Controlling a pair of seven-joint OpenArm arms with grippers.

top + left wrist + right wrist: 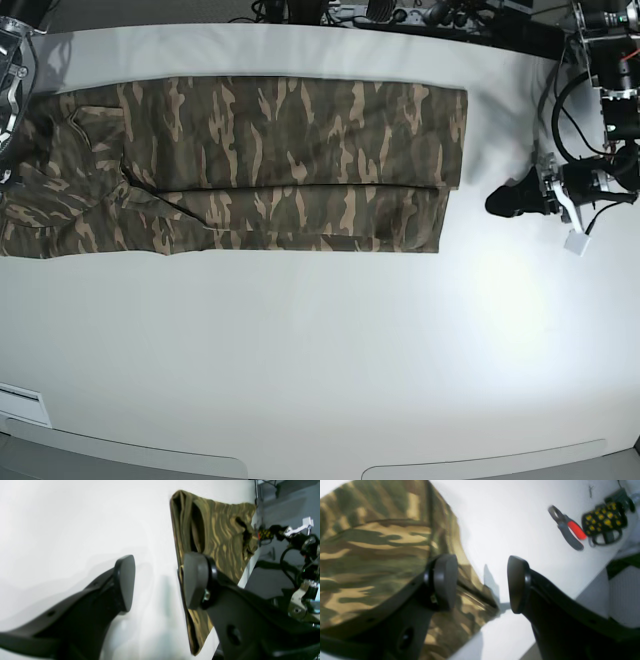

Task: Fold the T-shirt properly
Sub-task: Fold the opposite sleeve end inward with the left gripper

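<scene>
The T-shirt [280, 160], in olive, brown and tan camouflage, lies flat across the far half of the white table [320, 350], folded lengthwise into a long band. My left gripper [160, 582] is open and empty just off the shirt's end at the base view's right [515, 198]. One of its fingers [196, 580] overlaps the cloth edge [220, 535] in the left wrist view. My right gripper [481, 582] is open at the shirt's other end, with one finger [445, 580] over the cloth [370, 542] and the other over bare table. Nothing sits between either pair of fingers.
Red-handled pliers [567, 530] and a black-and-yellow item [603, 521] lie on the table beyond the right gripper. The right arm [10, 90] shows at the base view's left edge. Cables and arm hardware [600, 120] crowd the far right corner.
</scene>
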